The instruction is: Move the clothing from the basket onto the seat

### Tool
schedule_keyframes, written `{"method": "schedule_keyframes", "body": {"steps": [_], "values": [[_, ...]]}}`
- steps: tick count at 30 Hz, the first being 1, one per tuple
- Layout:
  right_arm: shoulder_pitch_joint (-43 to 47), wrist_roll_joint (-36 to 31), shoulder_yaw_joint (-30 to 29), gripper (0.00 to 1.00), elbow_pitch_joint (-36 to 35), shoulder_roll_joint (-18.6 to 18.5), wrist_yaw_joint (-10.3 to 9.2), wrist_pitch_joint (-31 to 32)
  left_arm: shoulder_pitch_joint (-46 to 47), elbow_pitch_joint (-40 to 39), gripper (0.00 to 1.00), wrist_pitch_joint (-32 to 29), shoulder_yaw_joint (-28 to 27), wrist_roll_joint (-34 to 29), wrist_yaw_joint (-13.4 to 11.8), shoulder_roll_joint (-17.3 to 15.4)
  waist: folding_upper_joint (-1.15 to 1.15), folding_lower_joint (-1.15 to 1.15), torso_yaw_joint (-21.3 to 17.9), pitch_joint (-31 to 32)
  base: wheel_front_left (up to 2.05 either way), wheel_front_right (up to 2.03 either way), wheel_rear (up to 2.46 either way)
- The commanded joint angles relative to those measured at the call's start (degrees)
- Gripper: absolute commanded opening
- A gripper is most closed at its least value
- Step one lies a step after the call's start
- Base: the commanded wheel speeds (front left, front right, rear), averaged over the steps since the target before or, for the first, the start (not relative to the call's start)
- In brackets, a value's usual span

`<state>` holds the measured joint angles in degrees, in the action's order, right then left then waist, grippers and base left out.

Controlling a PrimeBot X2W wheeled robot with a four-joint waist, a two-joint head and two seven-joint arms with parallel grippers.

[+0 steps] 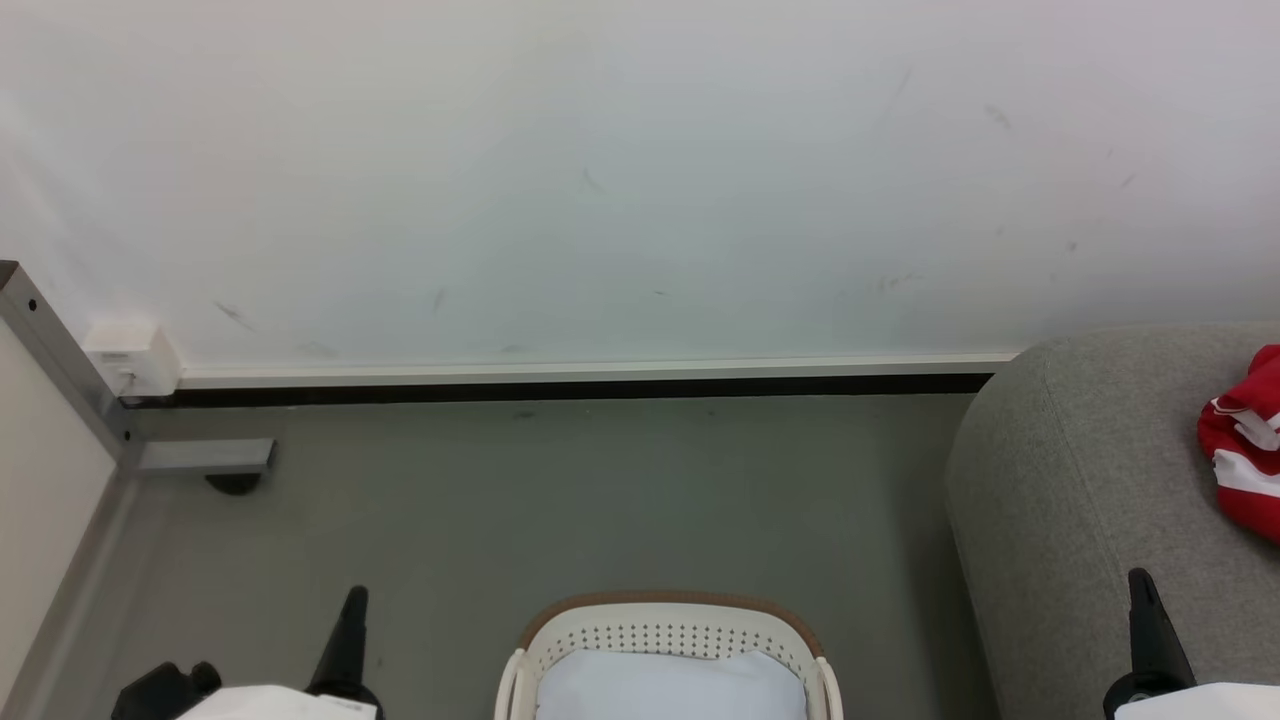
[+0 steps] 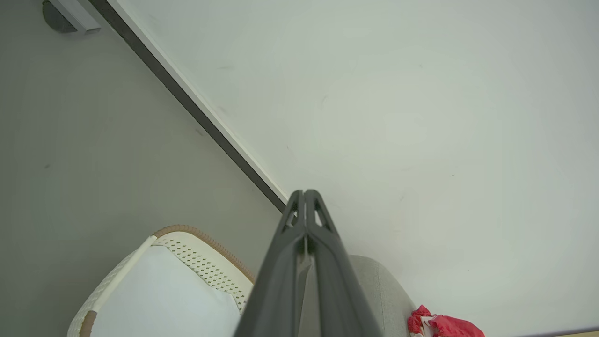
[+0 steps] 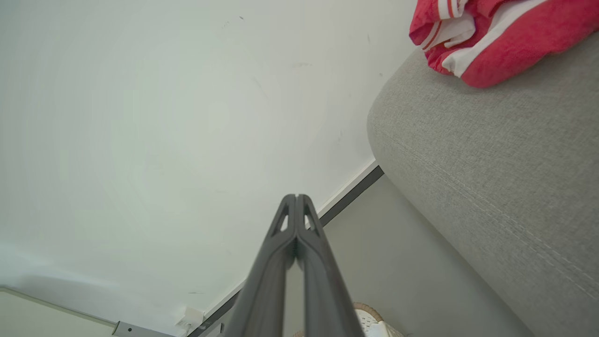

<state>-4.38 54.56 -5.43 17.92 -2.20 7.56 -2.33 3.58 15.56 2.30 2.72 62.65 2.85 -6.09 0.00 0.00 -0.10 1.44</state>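
Note:
The cream basket (image 1: pixel 668 628) with its brown rim stands on the grey floor at the bottom middle, and its pale lining shows inside. It appears again in the left wrist view as the basket (image 2: pixel 196 255). Red clothing (image 1: pixel 1245 445) with white stripes lies on the grey seat (image 1: pixel 1080 480) at the right; the right wrist view shows the clothing (image 3: pixel 496 40) on top of the seat (image 3: pixel 491 159). My left gripper (image 1: pixel 354 598) is shut and empty, left of the basket. My right gripper (image 1: pixel 1140 582) is shut and empty over the seat's front.
A white wall with a dark skirting strip (image 1: pixel 580 388) runs across the back. A metal post and foot (image 1: pixel 200 457) with a white box (image 1: pixel 130 358) stand at the far left. Grey floor (image 1: pixel 600 500) lies between basket and wall.

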Motion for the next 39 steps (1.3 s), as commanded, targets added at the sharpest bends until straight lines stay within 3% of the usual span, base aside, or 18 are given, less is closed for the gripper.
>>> {"method": "schedule_keyframes", "body": {"steps": [1, 39], "values": [[-1.32, 2.03, -0.18, 0.0, -0.97, -0.66, -0.06, 0.41, 1.41, -0.72, 0.0, -0.34, -0.66, 1.57, 0.34, -0.03, 0.0, 0.0, 0.0, -0.03, 0.0, 0.0, 0.0], [-1.84, 24.11, -0.82, 0.0, -2.91, -0.83, -0.1, 5.77, 2.38, -1.27, 0.0, -5.76, -6.13, 19.03, 3.15, 2.02, 0.0, 0.0, 0.06, -0.89, 0.0, 0.0, 0.0]]}}
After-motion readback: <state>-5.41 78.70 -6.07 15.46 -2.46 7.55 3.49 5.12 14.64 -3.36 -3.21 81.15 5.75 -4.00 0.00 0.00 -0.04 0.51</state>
